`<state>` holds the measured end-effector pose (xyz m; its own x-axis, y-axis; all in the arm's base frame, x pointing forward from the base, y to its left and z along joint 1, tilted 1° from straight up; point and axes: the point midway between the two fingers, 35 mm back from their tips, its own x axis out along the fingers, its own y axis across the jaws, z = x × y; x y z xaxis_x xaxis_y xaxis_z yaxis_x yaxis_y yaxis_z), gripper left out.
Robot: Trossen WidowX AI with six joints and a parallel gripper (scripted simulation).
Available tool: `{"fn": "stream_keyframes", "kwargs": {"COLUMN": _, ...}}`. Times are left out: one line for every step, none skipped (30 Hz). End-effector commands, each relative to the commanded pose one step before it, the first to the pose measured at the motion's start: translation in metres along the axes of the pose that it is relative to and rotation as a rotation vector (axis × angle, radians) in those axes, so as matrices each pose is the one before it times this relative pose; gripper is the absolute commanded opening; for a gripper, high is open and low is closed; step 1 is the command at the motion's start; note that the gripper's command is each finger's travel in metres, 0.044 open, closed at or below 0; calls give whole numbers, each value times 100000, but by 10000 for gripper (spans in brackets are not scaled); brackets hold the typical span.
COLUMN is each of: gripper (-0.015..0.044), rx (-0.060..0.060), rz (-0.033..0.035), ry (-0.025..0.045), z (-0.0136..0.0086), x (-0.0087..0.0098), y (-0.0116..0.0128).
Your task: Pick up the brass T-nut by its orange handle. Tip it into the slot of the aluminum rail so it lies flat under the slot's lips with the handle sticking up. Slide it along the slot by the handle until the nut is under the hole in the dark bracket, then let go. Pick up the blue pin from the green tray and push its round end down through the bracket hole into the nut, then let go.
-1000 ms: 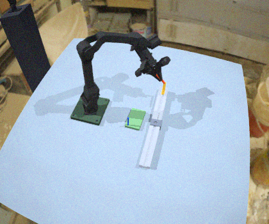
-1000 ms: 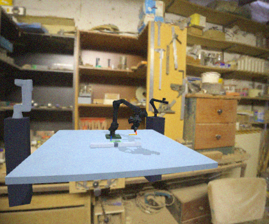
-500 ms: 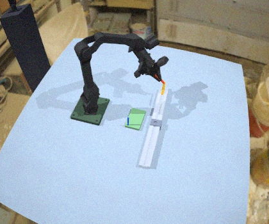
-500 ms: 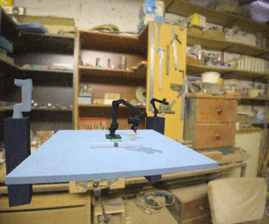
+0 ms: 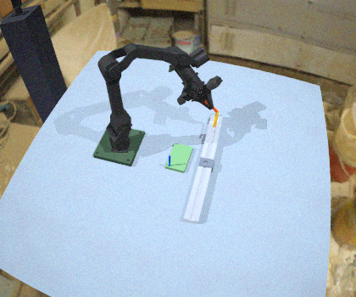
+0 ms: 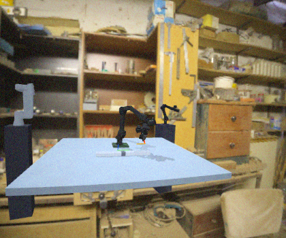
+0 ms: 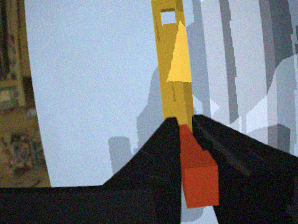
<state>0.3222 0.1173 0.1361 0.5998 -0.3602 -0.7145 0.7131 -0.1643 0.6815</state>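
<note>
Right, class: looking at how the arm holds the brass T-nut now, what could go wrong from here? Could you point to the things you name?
The jaws [image 5: 212,109] [image 6: 143,139] grip only the orange handle [image 5: 215,109] [image 6: 144,142] [image 7: 201,185], with the brass T-nut [image 5: 215,119] [image 6: 140,144] [image 7: 175,65] sticking out beyond them, so a knock against the rail [image 5: 196,191] [image 6: 107,154] [image 7: 249,50] might twist it. The nut could also catch on the slot's lips if tipped in misaligned. Later, the upright blue pin [image 5: 169,160] [image 6: 118,147] might topple if bumped.
</note>
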Motion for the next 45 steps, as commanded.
{"fn": "stream_keyframes", "kwargs": {"gripper": -150, "rx": 99, "rz": 11, "ry": -776, "z": -57, "x": 569, "y": -552}}
{"fn": "stream_keyframes", "kwargs": {"gripper": -150, "rx": 0, "rz": 2, "ry": -47, "z": -39, "x": 118, "y": -106}}
{"fn": "stream_keyframes", "kwargs": {"gripper": -150, "rx": 0, "rz": 2, "ry": -47, "z": -38, "x": 117, "y": -107}}
{"fn": "stream_keyframes", "kwargs": {"gripper": -150, "rx": 0, "rz": 2, "ry": -47, "z": -37, "x": 117, "y": -107}}
{"fn": "stream_keyframes", "kwargs": {"gripper": -150, "rx": 0, "rz": 2, "ry": -47, "z": -37, "x": 117, "y": -108}}
{"fn": "stream_keyframes", "kwargs": {"gripper": -150, "rx": 0, "rz": 2, "ry": -47, "z": -36, "x": 116, "y": -108}}
{"fn": "stream_keyframes", "kwargs": {"gripper": -150, "rx": 0, "rz": 2, "ry": -47, "z": -35, "x": 116, "y": -108}}
{"fn": "stream_keyframes", "kwargs": {"gripper": -150, "rx": 0, "rz": 2, "ry": -47, "z": -34, "x": 115, "y": -109}}
{"fn": "stream_keyframes", "kwargs": {"gripper": -150, "rx": -1, "rz": 2, "ry": -47, "z": -33, "x": 115, "y": -109}}
{"fn": "stream_keyframes", "kwargs": {"gripper": -150, "rx": -1, "rz": 2, "ry": -47, "z": -32, "x": 115, "y": -110}}
{"fn": "stream_keyframes", "kwargs": {"gripper": -150, "rx": -1, "rz": 2, "ry": -47, "z": -31, "x": 114, "y": -110}}
{"fn": "stream_keyframes", "kwargs": {"gripper": -150, "rx": -1, "rz": 2, "ry": -47, "z": -30, "x": 114, "y": -111}}
{"fn": "stream_keyframes", "kwargs": {"gripper": -150, "rx": -1, "rz": 2, "ry": -48, "z": -30, "x": 114, "y": -111}}
{"fn": "stream_keyframes", "kwargs": {"gripper": -150, "rx": -1, "rz": 2, "ry": -48, "z": -29, "x": 113, "y": -112}}
{"fn": "stream_keyframes", "kwargs": {"gripper": -150, "rx": -1, "rz": 2, "ry": -48, "z": -28, "x": 113, "y": -112}}
{"fn": "stream_keyframes", "kwargs": {"gripper": -150, "rx": -1, "rz": 2, "ry": -48, "z": -27, "x": 112, "y": -112}}
{"fn": "stream_keyframes", "kwargs": {"gripper": -150, "rx": -1, "rz": 2, "ry": -48, "z": -26, "x": 112, "y": -113}}
{"fn": "stream_keyframes", "kwargs": {"gripper": -150, "rx": -1, "rz": 2, "ry": -48, "z": -25, "x": 111, "y": -113}}
{"fn": "stream_keyframes", "kwargs": {"gripper": -150, "rx": -1, "rz": 2, "ry": -48, "z": -24, "x": 111, "y": -113}}
{"fn": "stream_keyframes", "kwargs": {"gripper": -150, "rx": -1, "rz": 2, "ry": -48, "z": -23, "x": 111, "y": -114}}
{"fn": "stream_keyframes", "kwargs": {"gripper": -150, "rx": -2, "rz": 2, "ry": -48, "z": -22, "x": 110, "y": -114}}
{"fn": "stream_keyframes", "kwargs": {"gripper": -150, "rx": -1, "rz": 2, "ry": -38, "z": -17, "x": 88, "y": -91}}
{"fn": "stream_keyframes", "kwargs": {"gripper": -150, "rx": -1, "rz": 1, "ry": -23, "z": -10, "x": 52, "y": -55}}
{"fn": "stream_keyframes", "kwargs": {"gripper": -150, "rx": 0, "rz": 0, "ry": -8, "z": -3, "x": 17, "y": -18}}
{"fn": "stream_keyframes", "kwargs": {"gripper": -150, "rx": 0, "rz": 0, "ry": -2, "z": -4, "x": 13, "y": -12}}
{"fn": "stream_keyframes", "kwargs": {"gripper": -150, "rx": 1, "rz": 0, "ry": -3, "z": -9, "x": 27, "y": -24}}
{"fn": "stream_keyframes", "kwargs": {"gripper": -150, "rx": 1, "rz": -1, "ry": -5, "z": -13, "x": 38, "y": -35}}
{"fn": "stream_keyframes", "kwargs": {"gripper": -150, "rx": 1, "rz": -1, "ry": -6, "z": -17, "x": 50, "y": -46}}
{"fn": "stream_keyframes", "kwargs": {"gripper": -150, "rx": 2, "rz": -1, "ry": -8, "z": -21, "x": 62, "y": -57}}
{"fn": "stream_keyframes", "kwargs": {"gripper": -150, "rx": 2, "rz": -1, "ry": -9, "z": -24, "x": 74, "y": -68}}
{"fn": "stream_keyframes", "kwargs": {"gripper": -150, "rx": 2, "rz": -1, "ry": -10, "z": -26, "x": 80, "y": -74}}
{"fn": "stream_keyframes", "kwargs": {"gripper": -150, "rx": 2, "rz": -1, "ry": -10, "z": -26, "x": 81, "y": -75}}
{"fn": "stream_keyframes", "kwargs": {"gripper": -150, "rx": 2, "rz": -1, "ry": -10, "z": -25, "x": 81, "y": -76}}
{"fn": "stream_keyframes", "kwargs": {"gripper": -150, "rx": 2, "rz": -1, "ry": -10, "z": -25, "x": 81, "y": -76}}
{"fn": "stream_keyframes", "kwargs": {"gripper": -150, "rx": 2, "rz": -1, "ry": -10, "z": -24, "x": 81, "y": -76}}
{"fn": "stream_keyframes", "kwargs": {"gripper": -150, "rx": 2, "rz": -1, "ry": -10, "z": -24, "x": 81, "y": -76}}
{"fn": "stream_keyframes", "kwargs": {"gripper": -150, "rx": 2, "rz": -1, "ry": -10, "z": -23, "x": 80, "y": -76}}
{"fn": "stream_keyframes", "kwargs": {"gripper": -150, "rx": 2, "rz": -1, "ry": -10, "z": -23, "x": 80, "y": -77}}
{"fn": "stream_keyframes", "kwargs": {"gripper": -150, "rx": 2, "rz": -1, "ry": -10, "z": -22, "x": 80, "y": -77}}
{"fn": "stream_keyframes", "kwargs": {"gripper": -150, "rx": 2, "rz": -1, "ry": -10, "z": -22, "x": 80, "y": -77}}
{"fn": "stream_keyframes", "kwargs": {"gripper": -150, "rx": 2, "rz": -1, "ry": -10, "z": -22, "x": 80, "y": -77}}
{"fn": "stream_keyframes", "kwargs": {"gripper": -150, "rx": 2, "rz": -1, "ry": -10, "z": -21, "x": 79, "y": -77}}
{"fn": "stream_keyframes", "kwargs": {"gripper": -150, "rx": 2, "rz": -1, "ry": -10, "z": -21, "x": 79, "y": -77}}
{"fn": "stream_keyframes", "kwargs": {"gripper": -150, "rx": 1, "rz": -1, "ry": -8, "z": -17, "x": 65, "y": -64}}
{"fn": "stream_keyframes", "kwargs": {"gripper": -150, "rx": 1, "rz": -1, "ry": -5, "z": -10, "x": 39, "y": -38}}
